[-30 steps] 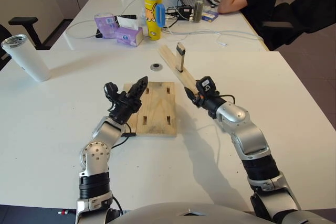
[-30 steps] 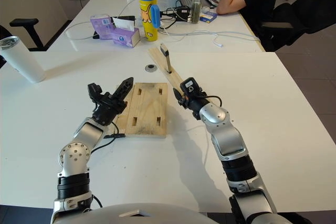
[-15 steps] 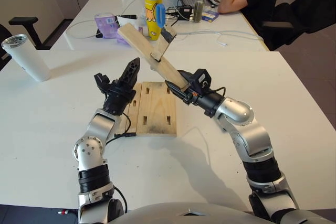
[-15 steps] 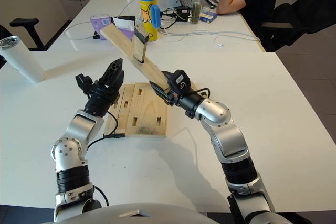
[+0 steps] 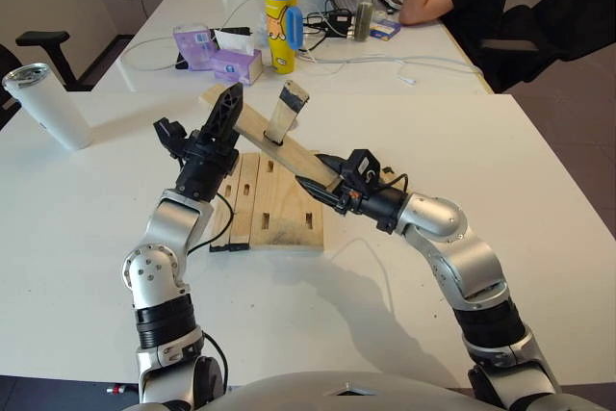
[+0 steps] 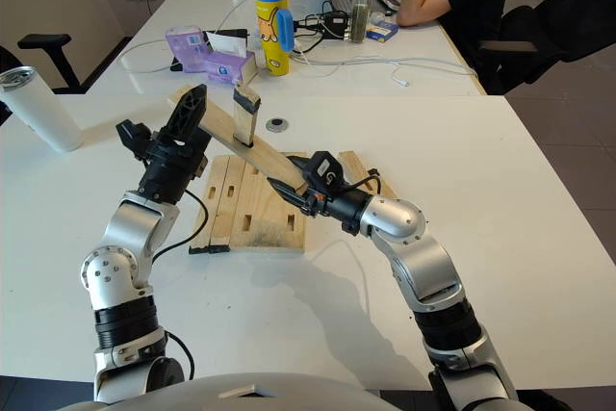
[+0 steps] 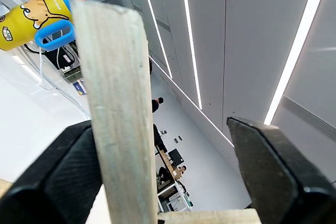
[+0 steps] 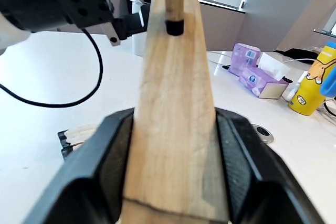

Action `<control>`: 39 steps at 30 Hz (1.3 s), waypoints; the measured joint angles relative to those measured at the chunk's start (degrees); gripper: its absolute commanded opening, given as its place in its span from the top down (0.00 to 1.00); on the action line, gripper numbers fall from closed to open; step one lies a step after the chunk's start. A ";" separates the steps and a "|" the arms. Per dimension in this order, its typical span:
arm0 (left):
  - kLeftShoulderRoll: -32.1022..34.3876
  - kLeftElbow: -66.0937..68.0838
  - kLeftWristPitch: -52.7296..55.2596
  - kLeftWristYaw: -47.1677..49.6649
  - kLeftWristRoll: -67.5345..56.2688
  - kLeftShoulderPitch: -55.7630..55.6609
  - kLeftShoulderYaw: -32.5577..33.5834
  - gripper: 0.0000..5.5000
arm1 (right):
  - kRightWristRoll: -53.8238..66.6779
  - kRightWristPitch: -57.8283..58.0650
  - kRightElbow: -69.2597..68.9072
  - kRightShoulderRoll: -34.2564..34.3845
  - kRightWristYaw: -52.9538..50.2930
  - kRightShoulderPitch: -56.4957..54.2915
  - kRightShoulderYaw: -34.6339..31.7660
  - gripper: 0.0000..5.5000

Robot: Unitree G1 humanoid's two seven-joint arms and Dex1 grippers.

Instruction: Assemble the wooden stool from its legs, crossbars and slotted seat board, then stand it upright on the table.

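Observation:
The slotted seat board lies flat on the white table. Above it my right gripper is shut on the near end of a wooden leg, which slants up toward the far left. A short crossbar sticks up out of a slot in that leg. My left gripper is raised at the leg's far end, open, its fingers wide apart with a wooden piece between them. In the right wrist view the leg runs away between the pads.
More wooden slats lie beside the board's left edge, their near ends black. A white tumbler stands far left. A yellow cup, tissue packs and cables sit at the back.
My right gripper has lifted the leg off the table and swung its far end left over the seat board. My left arm has risen to that far end.

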 measured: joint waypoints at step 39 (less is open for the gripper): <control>5.90 7.25 -13.06 -2.09 8.00 -4.02 9.19 0.81 | 1.04 2.35 3.71 -8.90 11.15 0.29 3.06 0.34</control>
